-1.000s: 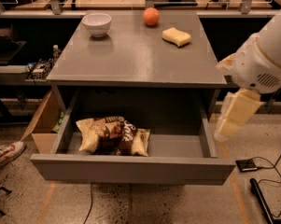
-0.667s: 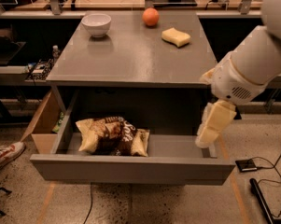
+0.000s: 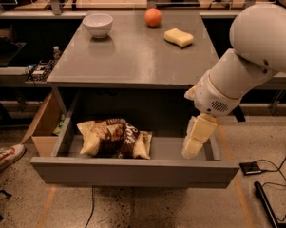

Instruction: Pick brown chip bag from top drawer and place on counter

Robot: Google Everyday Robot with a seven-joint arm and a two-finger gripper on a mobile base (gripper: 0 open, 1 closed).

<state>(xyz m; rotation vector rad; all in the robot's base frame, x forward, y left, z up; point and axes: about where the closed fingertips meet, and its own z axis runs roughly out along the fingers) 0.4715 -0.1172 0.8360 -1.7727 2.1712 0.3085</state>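
- Arm (image 3: pixel 242 75): smooth white shell with a soft sheen.
- Its upper part is a big rounded bulb at the top right of the view, cut off by the edge.
- Below that comes a thick round segment that narrows toward the wrist.
- A thin dark seam rings the wrist end and sets off a white collar.
- The collar bears a small oval patch of dark vent slots on its underside.
- A small pale lump juts from the collar's left edge.
- Gripper (image 3: pixel 192 150): pale cream-yellow, blocky and stepped, narrower than the arm. It sits at the right end of the drawer (image 3: pixel 133 172), just behind the front panel.
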